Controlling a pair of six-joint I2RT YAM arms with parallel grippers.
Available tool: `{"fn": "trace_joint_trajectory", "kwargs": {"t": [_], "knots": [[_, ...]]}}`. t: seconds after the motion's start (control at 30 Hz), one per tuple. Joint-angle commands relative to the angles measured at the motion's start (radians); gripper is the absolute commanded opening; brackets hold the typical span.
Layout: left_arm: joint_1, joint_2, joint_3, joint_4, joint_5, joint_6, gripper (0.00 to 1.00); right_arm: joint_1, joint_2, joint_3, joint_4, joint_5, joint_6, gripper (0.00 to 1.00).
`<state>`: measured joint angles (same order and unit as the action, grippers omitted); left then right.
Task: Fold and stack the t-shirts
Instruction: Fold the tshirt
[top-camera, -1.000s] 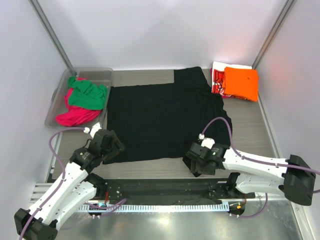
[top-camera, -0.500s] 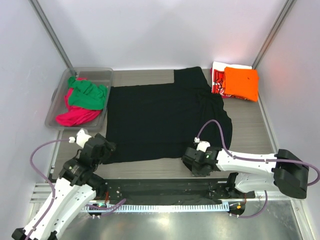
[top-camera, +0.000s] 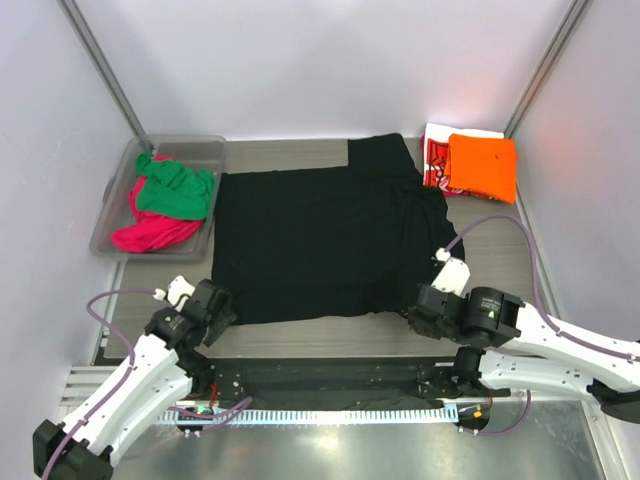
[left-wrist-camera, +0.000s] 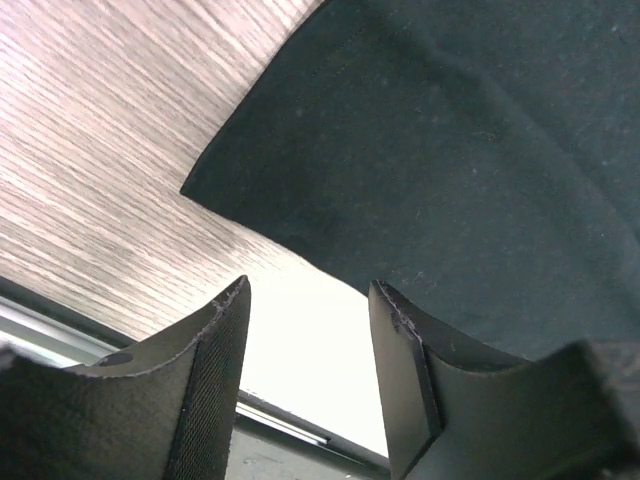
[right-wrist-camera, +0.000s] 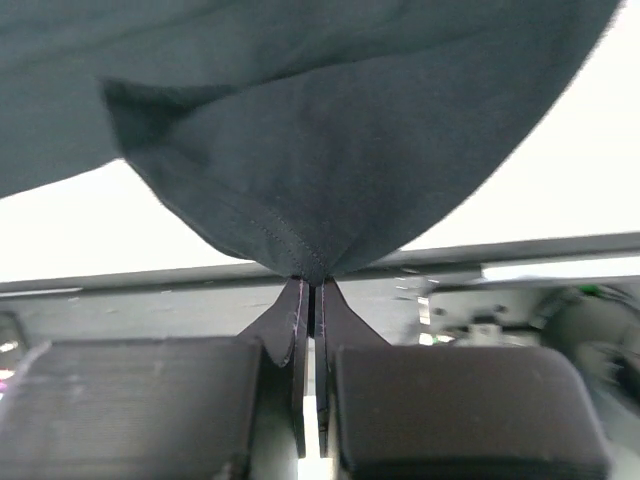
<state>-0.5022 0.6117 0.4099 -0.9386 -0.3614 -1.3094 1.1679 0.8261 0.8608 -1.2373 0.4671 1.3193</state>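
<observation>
The black t-shirt (top-camera: 320, 235) is spread across the frame's centre, its lower-right sleeve pinched in the clenched right gripper (right-wrist-camera: 308, 300), while its lower-left corner lies ungrasped just ahead of the released, empty left gripper (left-wrist-camera: 308, 310).

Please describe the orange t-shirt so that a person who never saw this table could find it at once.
Look at the far right corner of the table. There a folded orange t-shirt lies partly on a red-and-white printed t-shirt. It is the only plain orange thing; the large black t-shirt beside it is spread flat.
</observation>
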Motion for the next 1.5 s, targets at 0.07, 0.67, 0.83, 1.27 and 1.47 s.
{"fn": "trace_joint_trajectory", "kwargs": {"t": [0.07, 0.67, 0.83, 1.27, 1.47], "knots": [[-0.016, -0.018, -0.034, -0.009, -0.013, -0.065, 0.51, 0.006, -0.028, -0.029, -0.126, 0.065, 0.066, 0.01], [-0.039, 0.102, -0.029, 0.065, -0.133, -0.079, 0.44, 0.006, -0.128, 0.069, -0.249, 0.197, 0.098, 0.01], [-0.038, 0.204, -0.025, 0.141, -0.108, -0.057, 0.51, 0.006, -0.096, 0.092, -0.226, 0.203, 0.074, 0.01], [-0.038, 0.209, -0.046, 0.210, -0.172, -0.021, 0.04, 0.006, -0.102, 0.099, -0.243, 0.205, 0.080, 0.01], [-0.038, 0.142, -0.014, 0.218, -0.087, 0.019, 0.00, 0.006, -0.140, 0.138, -0.271, 0.209, 0.061, 0.01]]}}
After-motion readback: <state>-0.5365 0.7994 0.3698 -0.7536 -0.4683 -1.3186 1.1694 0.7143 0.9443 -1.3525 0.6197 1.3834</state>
